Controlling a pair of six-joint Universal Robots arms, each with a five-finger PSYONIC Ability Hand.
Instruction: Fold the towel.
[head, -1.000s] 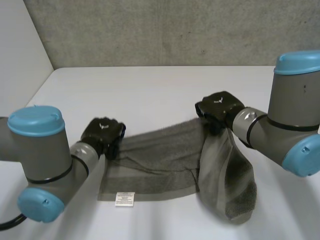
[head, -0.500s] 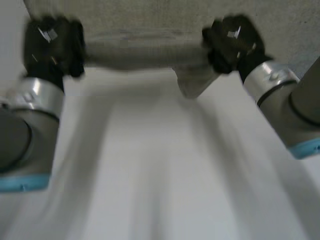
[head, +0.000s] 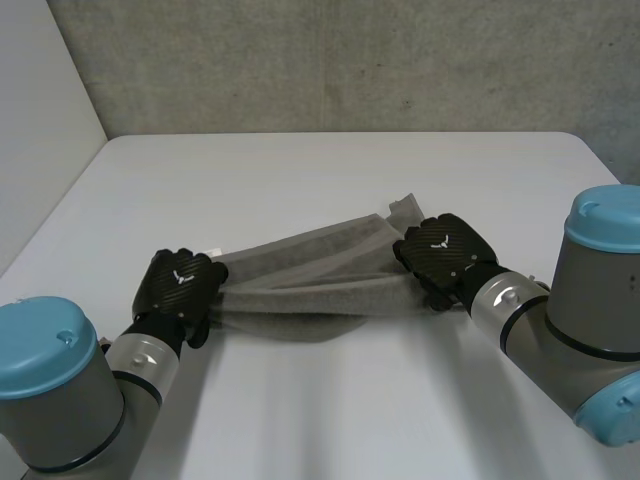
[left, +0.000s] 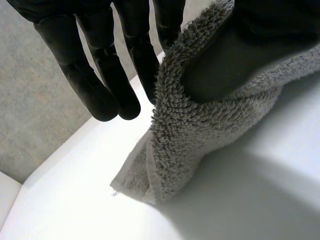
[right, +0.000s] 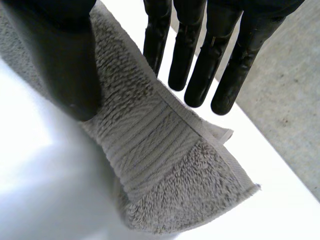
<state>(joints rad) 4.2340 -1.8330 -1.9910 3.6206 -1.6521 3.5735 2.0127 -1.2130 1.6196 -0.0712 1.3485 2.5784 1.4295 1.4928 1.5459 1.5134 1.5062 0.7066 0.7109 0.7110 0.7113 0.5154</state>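
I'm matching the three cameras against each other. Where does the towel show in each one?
Head view: towel stretched between the left hand and right hand, over the table.
Left wrist view: towel beside the fingers.
Right wrist view: towel between thumb and fingers.
Shared landmark: the white table.

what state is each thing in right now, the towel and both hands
towel: gathered into a long rumpled band stretched between the two hands, not yet folded flat
left hand: shut on the towel, one end pinched between thumb and straight fingers
right hand: shut on the towel, the other end pinched between thumb and straight fingers
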